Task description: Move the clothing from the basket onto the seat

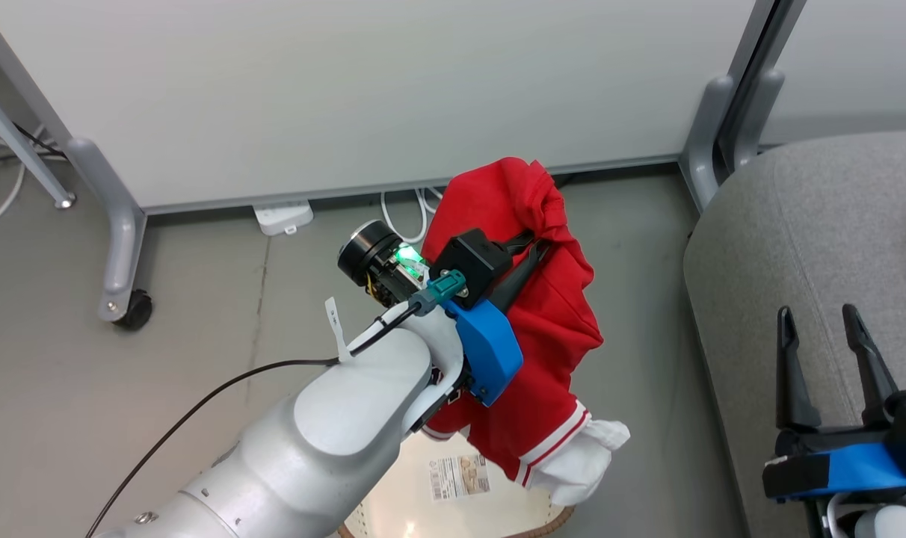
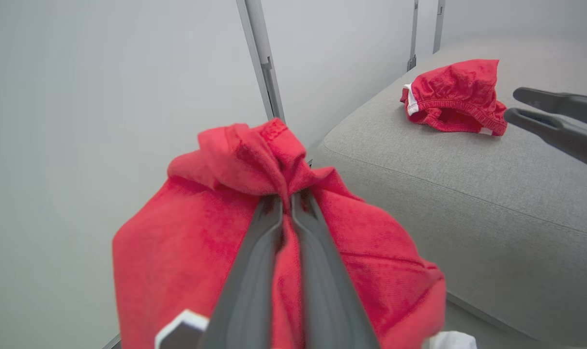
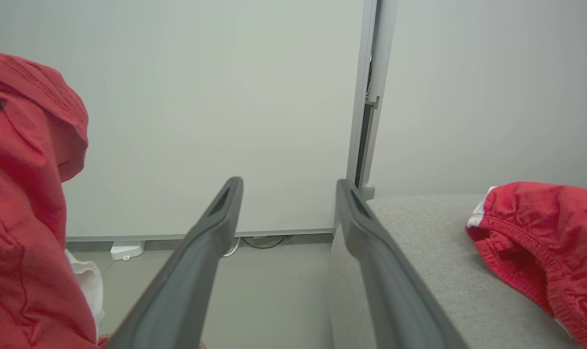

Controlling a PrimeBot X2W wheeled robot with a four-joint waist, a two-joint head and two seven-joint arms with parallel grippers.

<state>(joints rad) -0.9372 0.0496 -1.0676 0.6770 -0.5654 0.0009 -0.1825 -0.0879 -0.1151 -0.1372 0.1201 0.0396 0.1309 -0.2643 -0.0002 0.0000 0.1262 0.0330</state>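
My left gripper (image 1: 539, 250) is shut on a red garment (image 1: 543, 329) with white trim, which hangs from it in the air above the basket (image 1: 550, 521) at the bottom edge. In the left wrist view the fingers (image 2: 264, 228) pinch a bunch of that red cloth (image 2: 187, 242). A second red garment (image 2: 455, 97) lies crumpled on the grey seat (image 2: 468, 194), also seen in the right wrist view as a red heap (image 3: 540, 232). My right gripper (image 1: 823, 321) stands open over the seat (image 1: 812, 224), with nothing between its fingers.
A white partition wall (image 1: 386, 90) on grey wheeled legs (image 1: 120, 246) stands behind. A white power strip (image 1: 282, 217) and cables lie on the grey floor at its foot. The seat's left edge is close to the hanging garment.
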